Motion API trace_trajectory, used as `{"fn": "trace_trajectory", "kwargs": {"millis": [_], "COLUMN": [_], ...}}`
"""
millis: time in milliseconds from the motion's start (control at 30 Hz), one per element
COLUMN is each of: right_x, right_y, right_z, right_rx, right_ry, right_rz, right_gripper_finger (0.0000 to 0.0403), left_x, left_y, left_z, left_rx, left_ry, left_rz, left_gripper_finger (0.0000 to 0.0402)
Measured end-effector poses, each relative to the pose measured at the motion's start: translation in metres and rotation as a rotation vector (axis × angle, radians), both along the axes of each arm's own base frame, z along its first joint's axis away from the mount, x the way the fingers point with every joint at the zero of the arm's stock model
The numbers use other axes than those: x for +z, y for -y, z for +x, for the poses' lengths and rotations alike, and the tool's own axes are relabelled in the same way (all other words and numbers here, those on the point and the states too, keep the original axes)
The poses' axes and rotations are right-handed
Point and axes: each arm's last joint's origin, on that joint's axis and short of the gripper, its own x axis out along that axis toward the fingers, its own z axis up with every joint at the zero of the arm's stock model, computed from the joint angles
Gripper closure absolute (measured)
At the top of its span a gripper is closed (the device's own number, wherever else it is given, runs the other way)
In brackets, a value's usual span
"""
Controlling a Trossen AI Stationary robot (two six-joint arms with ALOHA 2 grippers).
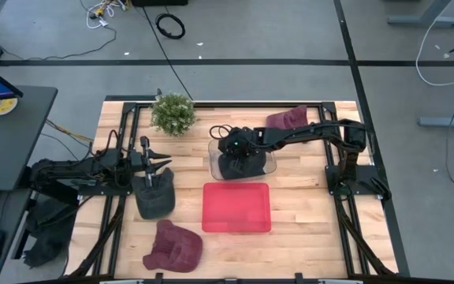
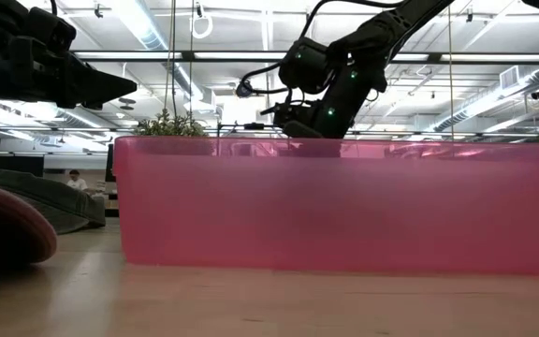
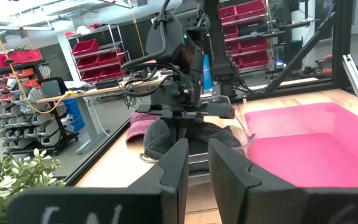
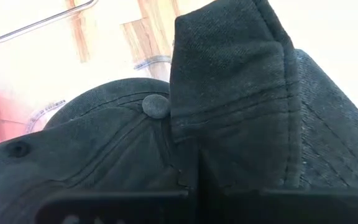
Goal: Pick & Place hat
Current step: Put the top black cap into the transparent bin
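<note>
Dark hat cloth point(image 4: 229, 93) fills the right wrist view, right up close, with a little button on top of the cap beside it. The right hand point(image 1: 237, 151) is squeezed shut on this dark hat, pinching a fold of it. Seen from above, that hand is down in a clear bin point(image 1: 270, 164) near the middle of the tabletop point(image 1: 306, 205), and the dark hat sits inside the bin under it.

In front of the clear bin is a pink bin point(image 1: 236, 207). From above I see nothing in it.

The left hand point(image 1: 154, 166) is on the other side, hanging over a second dark hat point(image 1: 154, 197) that lies on the tabletop. Its fingers are a little bit apart and hold nothing.

Two red hats are out too. One red hat point(image 1: 173, 246) lies at the front edge of the tabletop. The other one point(image 1: 287, 119) lies at the back, close to the right arm. A small green plant point(image 1: 173, 113) stands at the back.

I think the job is partly on its way. One hat is in the clear bin, though the right hand has not let go, so I can't tell if it is putting it in or taking it out. Three hats lie outside the bins, so there looks to be more to do.
</note>
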Motion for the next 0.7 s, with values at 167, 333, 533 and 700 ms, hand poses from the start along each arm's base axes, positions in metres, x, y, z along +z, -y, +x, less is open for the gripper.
{"fn": "trace_trajectory", "kwargs": {"millis": [167, 333, 533, 700], "right_x": [0.010, 0.023, 0.051, 0.076], "right_y": [-0.007, -0.017, -0.024, -0.022], "right_z": [0.000, -0.002, -0.008, -0.017], "right_rx": [0.020, 0.052, 0.062, -0.039], "right_ry": [0.040, 0.069, 0.159, 0.226], "right_rz": [-0.011, -0.004, -0.011, -0.075], "right_gripper_finger": [0.0367, 0.0315, 0.0256, 0.0240], "left_x": [0.000, 0.000, 0.000, 0.000], "left_y": [0.000, 0.000, 0.000, 0.000], "left_z": [0.000, 0.000, 0.000, 0.000], "left_rx": [0.000, 0.000, 0.000, 0.000], "left_ry": [0.000, 0.000, 0.000, -0.001], "left_rz": [0.000, 0.000, 0.000, 0.000], "left_gripper_finger": [0.0335, 0.0335, 0.0335, 0.0335]}}
